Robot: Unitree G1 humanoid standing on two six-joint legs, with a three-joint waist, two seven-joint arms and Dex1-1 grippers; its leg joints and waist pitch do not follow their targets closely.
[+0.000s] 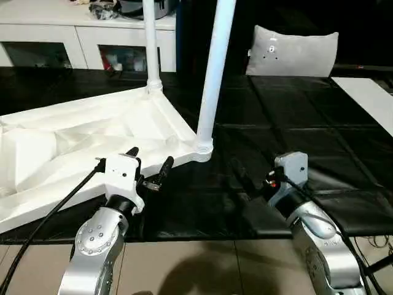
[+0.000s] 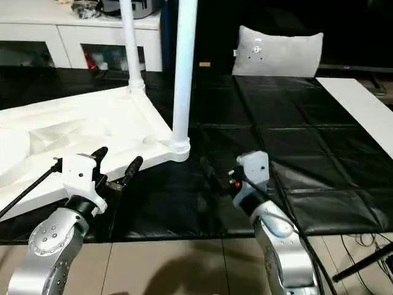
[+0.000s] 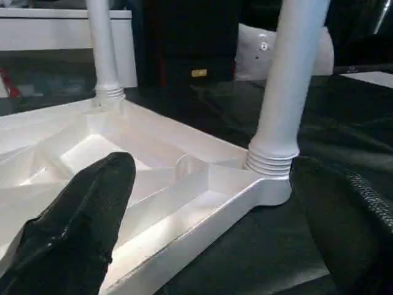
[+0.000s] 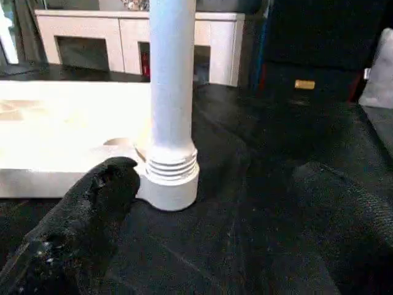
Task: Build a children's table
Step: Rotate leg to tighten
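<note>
I have the children's table (image 1: 92, 132) lying underside-up on the black mat so its sockets face up, two legs (image 1: 212, 80) already seated; left pincer (image 1: 149, 166) and right pincer (image 4: 202, 215) both spread, empty, near that corner.

The table top (image 3: 153, 184) lies upside down on a black mat (image 3: 258, 258), its ribbed, cross-braced underside facing up. 2 white legs stand upright in round corner sockets: the near leg (image 3: 285, 86) rises from the closest corner, threaded rings showing just above its socket (image 3: 270, 187), and the far leg (image 3: 104, 49) stands at the corner behind it. The left gripper (image 3: 215, 246) has its 2 black fingers (image 3: 73, 227) spread wide apart, holding nothing, one over the ribbed underside and the other beside the near corner. Beyond the mat are a white cabinet (image 3: 61, 31) and a grey pillow (image 3: 258, 52).
</note>
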